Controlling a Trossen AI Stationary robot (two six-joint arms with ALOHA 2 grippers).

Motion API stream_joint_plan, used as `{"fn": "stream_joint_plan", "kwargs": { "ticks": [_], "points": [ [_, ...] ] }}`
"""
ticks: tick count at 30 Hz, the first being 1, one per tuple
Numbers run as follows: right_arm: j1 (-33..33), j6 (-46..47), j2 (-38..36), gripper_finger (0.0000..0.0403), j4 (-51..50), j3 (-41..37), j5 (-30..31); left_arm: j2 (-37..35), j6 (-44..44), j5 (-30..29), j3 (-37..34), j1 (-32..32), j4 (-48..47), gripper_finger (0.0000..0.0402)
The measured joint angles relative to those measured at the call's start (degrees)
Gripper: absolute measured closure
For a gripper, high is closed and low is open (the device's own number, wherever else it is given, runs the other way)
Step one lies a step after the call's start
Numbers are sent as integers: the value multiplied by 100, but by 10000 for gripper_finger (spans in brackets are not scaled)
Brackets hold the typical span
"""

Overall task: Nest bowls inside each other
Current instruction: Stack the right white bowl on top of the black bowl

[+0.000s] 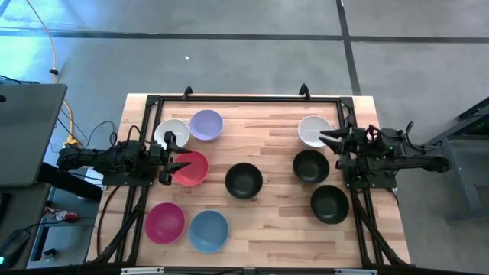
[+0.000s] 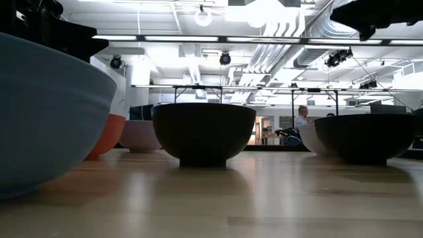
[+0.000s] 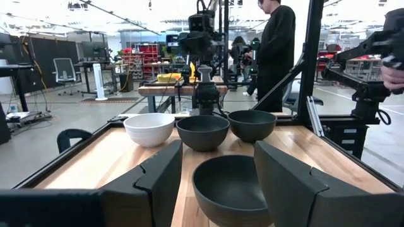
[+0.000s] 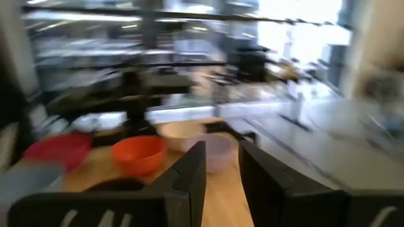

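Note:
Nine bowls stand upright on the wooden table point(image 1: 267, 221). On the left are a white bowl point(image 1: 172, 132), a lavender one point(image 1: 205, 124), a red one point(image 1: 192, 169), a magenta one point(image 1: 165, 222) and a light blue one point(image 1: 208, 231). One black bowl point(image 1: 244, 180) sits mid-table. Two black bowls point(image 1: 311, 166) point(image 1: 329, 203) and a second white bowl point(image 1: 313, 130) are on the right. My left gripper point(image 1: 182, 163) is open over the red bowl's left rim, facing the middle black bowl point(image 3: 230, 186). My right gripper point(image 1: 322, 138) is open at the right white bowl's near-right rim, pointing left.
A black metal frame point(image 1: 244, 99) runs along the table's far edge and down both sides. Bare wood lies between the middle black bowl and the right-hand bowls, and along the near edge. A person in dark clothes point(image 3: 278, 50) stands beyond the table's right side.

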Motion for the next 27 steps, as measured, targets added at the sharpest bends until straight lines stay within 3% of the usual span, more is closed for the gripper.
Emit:
{"fn": "stream_joint_plan", "kwargs": {
  "ticks": [6, 9, 14, 19, 24, 27],
  "points": [
    [-4, 2507, 202, 318, -2131, 1135, 2135, 0, -97, -2, 0, 1, 4, 216],
    [-4, 3277, 528, 318, -3132, 1926, 2249, 0, -97, -4, 0, 1, 75, 216],
    [-4, 3611, 1623, 318, -4639, 3357, 1957, 0, -97, -7, 2, 0, 257, 216],
    [-4, 2374, 3029, 318, -6190, 4621, 1608, -1, -97, -7, 2, 0, 261, 216],
    [-39, 26, 4177, 318, -6676, 5415, 1572, 0, -97, -7, 2, 1, 251, 216],
    [-416, -876, 4741, 318, -6775, 5728, 1447, 0, -97, -7, 2, 2, 169, 216]
  ]
}}
